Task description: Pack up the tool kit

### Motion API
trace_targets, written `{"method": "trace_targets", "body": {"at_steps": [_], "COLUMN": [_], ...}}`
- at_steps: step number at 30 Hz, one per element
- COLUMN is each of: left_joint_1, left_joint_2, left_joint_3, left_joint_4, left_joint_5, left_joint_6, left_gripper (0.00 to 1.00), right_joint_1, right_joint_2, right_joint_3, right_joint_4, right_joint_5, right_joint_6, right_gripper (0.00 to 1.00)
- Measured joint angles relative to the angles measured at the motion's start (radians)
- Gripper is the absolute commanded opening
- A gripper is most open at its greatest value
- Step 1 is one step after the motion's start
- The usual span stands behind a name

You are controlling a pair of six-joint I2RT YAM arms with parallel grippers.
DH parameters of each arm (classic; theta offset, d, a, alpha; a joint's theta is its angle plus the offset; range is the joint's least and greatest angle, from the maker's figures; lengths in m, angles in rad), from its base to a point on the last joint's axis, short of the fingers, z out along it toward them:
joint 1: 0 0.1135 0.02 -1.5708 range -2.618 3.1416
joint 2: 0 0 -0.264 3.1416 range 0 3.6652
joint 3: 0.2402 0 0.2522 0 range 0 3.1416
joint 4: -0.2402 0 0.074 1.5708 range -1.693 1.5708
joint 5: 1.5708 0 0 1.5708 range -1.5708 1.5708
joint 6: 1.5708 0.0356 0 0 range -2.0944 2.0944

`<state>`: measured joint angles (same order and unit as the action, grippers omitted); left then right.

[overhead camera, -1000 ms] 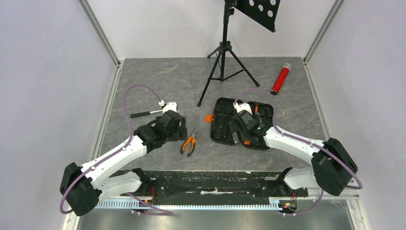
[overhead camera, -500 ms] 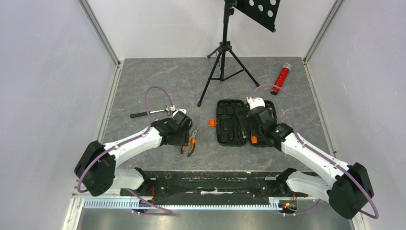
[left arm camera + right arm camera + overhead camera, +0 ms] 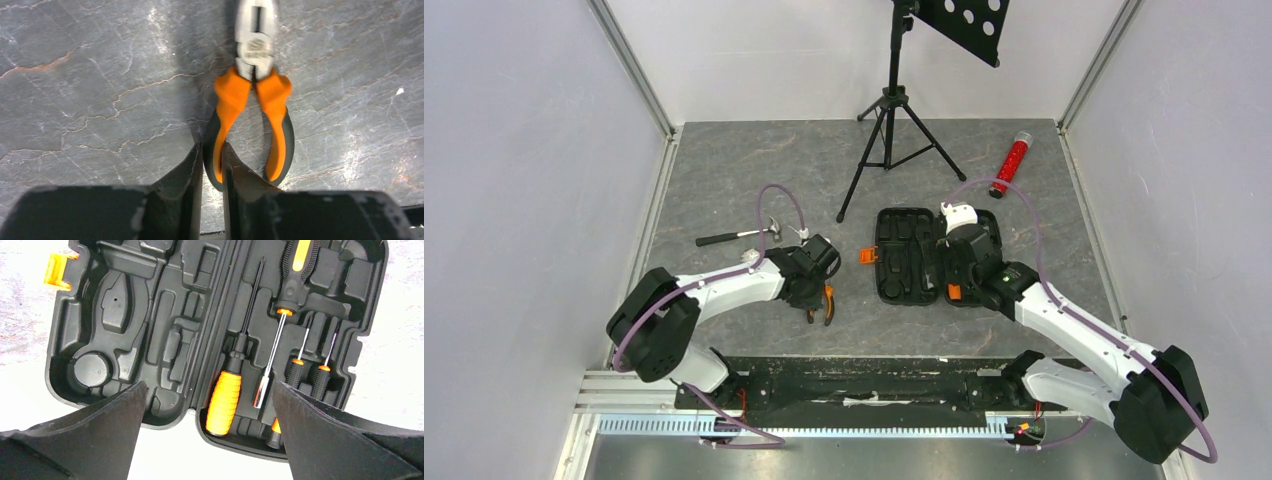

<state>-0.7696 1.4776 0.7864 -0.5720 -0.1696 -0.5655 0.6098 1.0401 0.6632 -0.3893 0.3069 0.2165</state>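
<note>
Between the fingers of the left gripper, one handle of the orange-gripped steel pliers sat pinched, nose pointing away.

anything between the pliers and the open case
Nothing lies on the table between the pliers and the case; only its orange latch juts toward them. The right pincer hangs open above the case, possibly crowding the drop.

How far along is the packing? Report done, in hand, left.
Done: orange-and-black screwdrivers sit in the open black plastic clamshell case. In hand: left gripper pinches one handle of the orange-and-black pliers. Left: pliers, black-handled hammer, closing the case; open right gripper hovers above it.
</note>
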Motion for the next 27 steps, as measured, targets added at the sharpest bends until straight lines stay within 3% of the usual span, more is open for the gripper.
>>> {"method": "trace_targets", "body": {"at_steps": [4, 12, 19, 27], "left_joint_1": [-0.010, -0.067, -0.122, -0.198], "left_joint_2": [0.000, -0.066, -0.113, 0.087], "left_joint_3": [0.000, 0.011, 0.129, 0.419], "left_joint_4": [0.005, 0.002, -0.008, -0.024], "left_joint_5": [0.013, 0.014, -0.031, -0.095], "left_joint_6": [0.014, 0.042, 0.042, 0.025], "left_gripper": [0.03, 0.02, 0.02, 0.02], "right_joint_1": [-0.006, -0.018, -0.032, -0.047], "right_joint_2": [0.000, -0.002, -0.034, -0.090], "right_joint_3": [-0.011, -0.023, -0.027, -0.050], "right_joint_4": [0.017, 0.038, 0.038, 0.053], "right_joint_5": [-0.013, -0.026, -0.026, -0.021], "right_joint_6": [0.001, 0.001, 0.001, 0.011], "right_gripper": [0.98, 0.98, 0.98, 0.98]}}
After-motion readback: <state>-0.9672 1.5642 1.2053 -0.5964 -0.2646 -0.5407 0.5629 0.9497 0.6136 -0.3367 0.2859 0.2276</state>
